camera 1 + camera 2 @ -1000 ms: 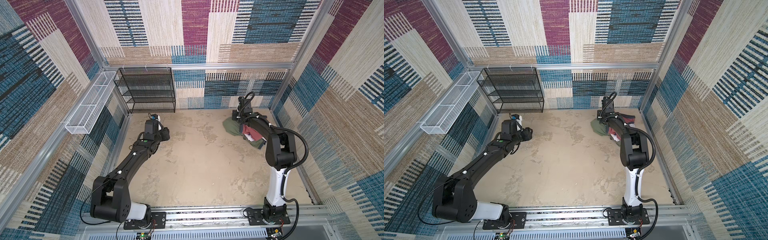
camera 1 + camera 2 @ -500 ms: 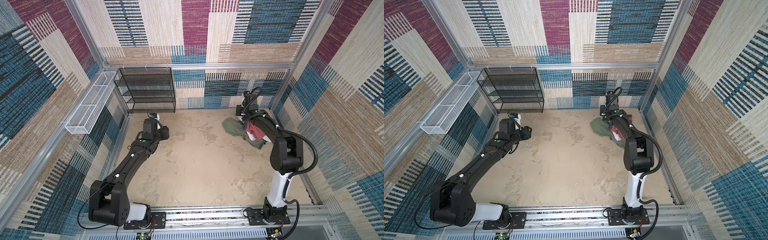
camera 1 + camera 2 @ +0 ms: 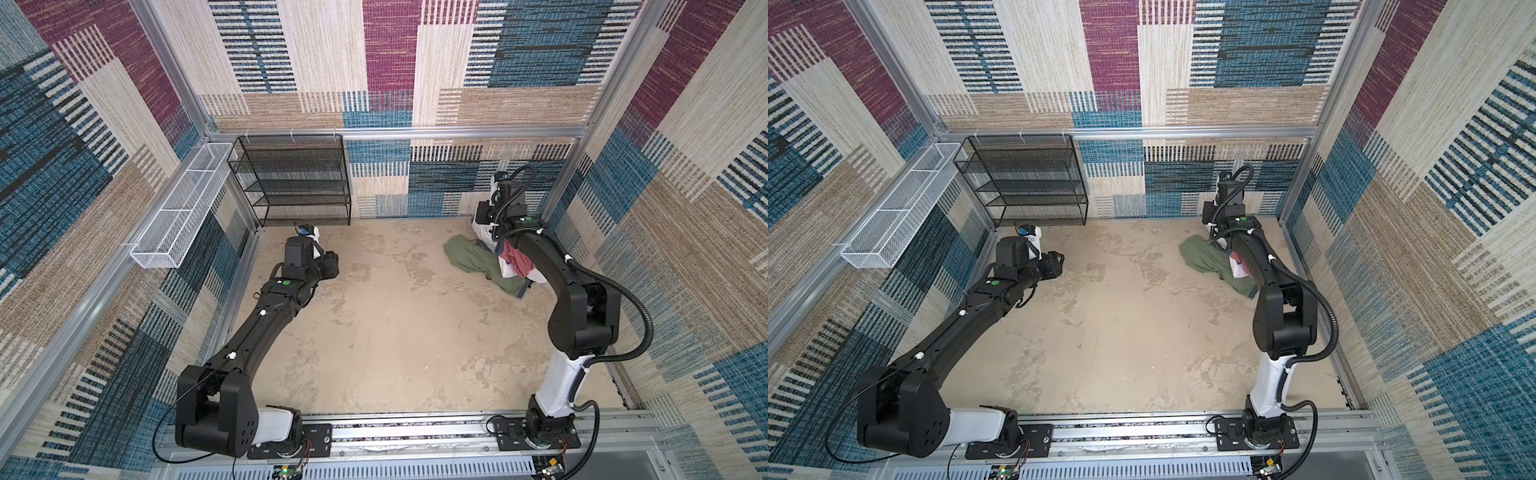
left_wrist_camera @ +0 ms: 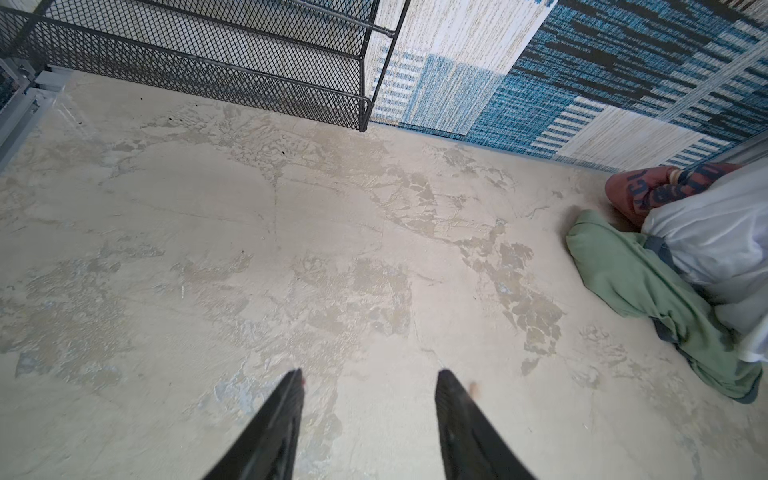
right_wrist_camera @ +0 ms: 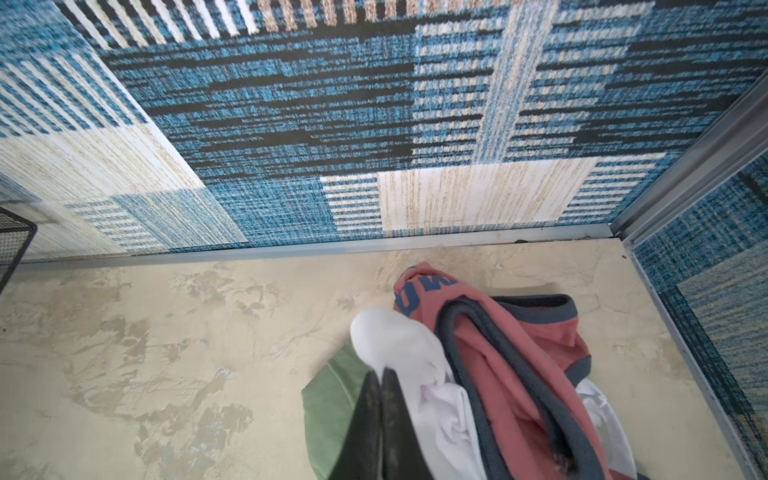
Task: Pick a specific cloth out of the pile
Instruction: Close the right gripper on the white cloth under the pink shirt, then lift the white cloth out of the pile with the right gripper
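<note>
Right arm [image 3: 582, 307] reaches from its base rail toward the far right corner, elbow high, wrist bent down over the pile [image 3: 494, 262]. Right gripper [image 5: 381, 374] has its fingers pressed together, pinching a fold of the white cloth [image 5: 399, 345]; the cloth bulges just past the fingertips and runs back under the red garment [image 5: 511, 353], whose dark blue trim loops across it. The green garment [image 5: 332, 399] lies flat beneath, on the side away from the wall corner. In both top views the pile sits by the right wall near the back, the green piece [image 3: 1208, 259] spreading toward the middle of the floor. Left arm [image 3: 266, 316] stretches along the left wall, wrist low, left gripper [image 4: 370, 378] with fingers spread and nothing between them, above bare floor [image 4: 249, 249] and well apart from the pile. Black mesh shelf [image 3: 291, 183] stands against the back wall just beyond the left gripper; white wire basket [image 3: 183, 208] hangs on the left wall. Back wall and corner post stand close behind the pile. The middle of the floor between the arms is open.
</note>
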Available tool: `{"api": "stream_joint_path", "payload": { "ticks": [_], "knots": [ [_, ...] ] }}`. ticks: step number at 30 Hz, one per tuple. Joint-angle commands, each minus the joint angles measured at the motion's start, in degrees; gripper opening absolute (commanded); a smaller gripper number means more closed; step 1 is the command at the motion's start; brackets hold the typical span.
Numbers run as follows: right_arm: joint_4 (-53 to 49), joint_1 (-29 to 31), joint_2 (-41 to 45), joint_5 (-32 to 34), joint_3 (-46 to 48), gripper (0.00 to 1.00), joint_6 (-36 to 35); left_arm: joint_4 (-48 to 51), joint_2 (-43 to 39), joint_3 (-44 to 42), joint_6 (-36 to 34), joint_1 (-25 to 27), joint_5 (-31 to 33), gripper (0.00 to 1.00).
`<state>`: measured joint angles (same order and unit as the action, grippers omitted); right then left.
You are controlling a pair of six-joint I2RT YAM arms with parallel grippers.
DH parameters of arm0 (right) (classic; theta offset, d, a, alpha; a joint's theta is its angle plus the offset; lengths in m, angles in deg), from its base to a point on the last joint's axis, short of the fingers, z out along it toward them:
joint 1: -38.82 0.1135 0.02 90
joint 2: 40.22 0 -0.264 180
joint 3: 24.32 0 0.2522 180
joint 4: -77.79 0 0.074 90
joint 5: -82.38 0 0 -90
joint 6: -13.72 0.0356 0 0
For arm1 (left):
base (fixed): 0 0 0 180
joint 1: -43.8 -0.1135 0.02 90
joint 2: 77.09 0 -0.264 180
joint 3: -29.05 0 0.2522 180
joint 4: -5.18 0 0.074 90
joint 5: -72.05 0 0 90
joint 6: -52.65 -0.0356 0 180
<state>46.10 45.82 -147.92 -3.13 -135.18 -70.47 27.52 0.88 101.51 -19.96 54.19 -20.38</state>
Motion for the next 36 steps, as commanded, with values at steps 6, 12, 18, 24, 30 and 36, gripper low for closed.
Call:
{"api": "stream_joint_path", "payload": {
  "ticks": [6,12,18,24,30,36],
  "knots": [
    [0.78,0.03,2.56,-3.34,-0.6,0.0,1.48,0.64,-0.54,0.72,0.42,-0.02,-1.24,0.54],
    [-0.93,0.02,3.72,-3.04,-2.47,0.0,1.9,0.64,-0.11,1.33,0.62,0.06,-1.95,0.54],
    [-2.27,-0.02,5.37,-2.12,-4.19,0.0,2.1,0.65,-0.14,1.22,0.63,0.07,-2.48,0.54],
    [-2.98,-0.06,7.22,-2.12,-4.59,0.0,2.67,0.59,-0.4,0.98,0.54,0.06,-2.57,0.54],
    [-2.81,-0.04,9.88,-2.47,-3.47,0.0,3.16,0.61,-0.59,1.07,0.59,0.15,-2.83,0.54],
    [-3.16,-0.01,12.5,-2.74,-4.04,0.0,2.77,0.56,-0.6,1.24,0.81,0.31,-3.01,0.53]
  ]
}}
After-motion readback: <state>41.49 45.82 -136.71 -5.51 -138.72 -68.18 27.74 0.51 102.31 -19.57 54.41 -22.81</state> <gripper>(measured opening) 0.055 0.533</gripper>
